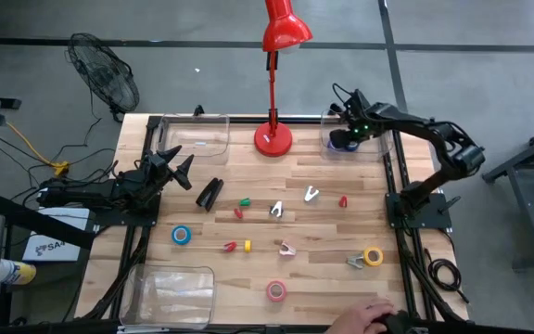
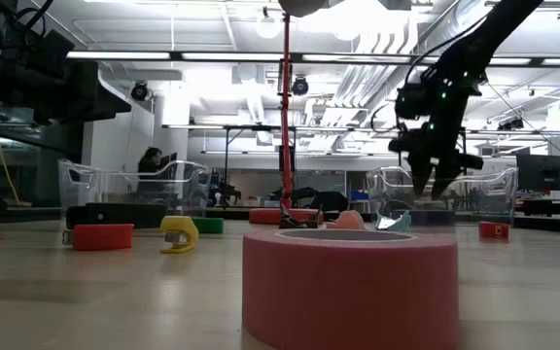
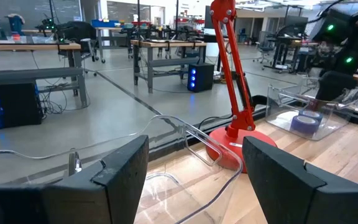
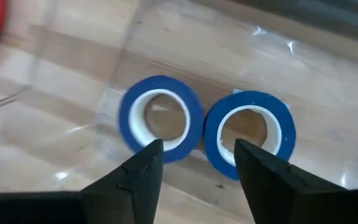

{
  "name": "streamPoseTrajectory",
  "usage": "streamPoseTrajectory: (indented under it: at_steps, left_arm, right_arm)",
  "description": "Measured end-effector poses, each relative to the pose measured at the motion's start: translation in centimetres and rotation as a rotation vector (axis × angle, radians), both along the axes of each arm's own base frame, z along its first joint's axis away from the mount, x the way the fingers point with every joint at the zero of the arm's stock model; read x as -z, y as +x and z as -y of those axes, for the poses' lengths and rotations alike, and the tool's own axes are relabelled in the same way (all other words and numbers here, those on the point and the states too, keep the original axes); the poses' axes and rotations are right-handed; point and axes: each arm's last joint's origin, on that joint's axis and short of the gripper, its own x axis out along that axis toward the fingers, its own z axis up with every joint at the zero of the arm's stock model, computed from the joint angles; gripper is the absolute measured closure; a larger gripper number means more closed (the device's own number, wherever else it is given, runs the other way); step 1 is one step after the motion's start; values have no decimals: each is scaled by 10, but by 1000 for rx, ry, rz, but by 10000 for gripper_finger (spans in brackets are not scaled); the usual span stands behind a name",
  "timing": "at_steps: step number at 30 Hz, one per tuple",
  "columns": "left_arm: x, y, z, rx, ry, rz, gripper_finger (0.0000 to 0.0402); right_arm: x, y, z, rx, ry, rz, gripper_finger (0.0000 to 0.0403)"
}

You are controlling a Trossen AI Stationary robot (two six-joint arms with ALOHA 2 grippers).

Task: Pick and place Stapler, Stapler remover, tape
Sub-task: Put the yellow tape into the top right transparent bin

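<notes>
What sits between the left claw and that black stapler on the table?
Nothing visible does. In the high view the left gripper is open, and only bare wood separates it from the stapler lying close by. The blue tape roll lies off to one side.

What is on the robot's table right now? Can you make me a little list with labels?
right hand: open, over the clear bin at the table's far right corner
in that bin: two blue tape rolls lying side by side
left hand: open, waiting at the table's left side
stapler: black, lying on the table near the left hand
loose tape: blue roll, yellow roll, pink roll
lamp: red, at the far edge
</notes>
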Motion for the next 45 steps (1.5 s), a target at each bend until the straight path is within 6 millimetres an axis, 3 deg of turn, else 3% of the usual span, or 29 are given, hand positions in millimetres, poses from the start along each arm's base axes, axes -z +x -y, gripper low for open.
streamPoseTrajectory:
  at_steps: [6, 13, 21, 35, 45]
  left_arm:
    - [0, 0, 0, 0, 0, 0, 147]
    - [0, 0, 0, 0, 0, 0, 147]
    - [0, 0, 0, 0, 0, 0, 147]
    - [0, 0, 0, 0, 0, 0, 147]
    - [0, 0, 0, 0, 0, 0, 147]
  right_arm:
    - [-29, -6, -20, -64, -61, 24, 219]
    - [-63, -14, -63, -201, -77, 64, 228]
    - [-80, -16, -114, -269, 0, 68, 237]
    - [-76, 7, -204, -144, 239, 44, 249]
    - [-33, -1, -257, 19, 410, -24, 250]
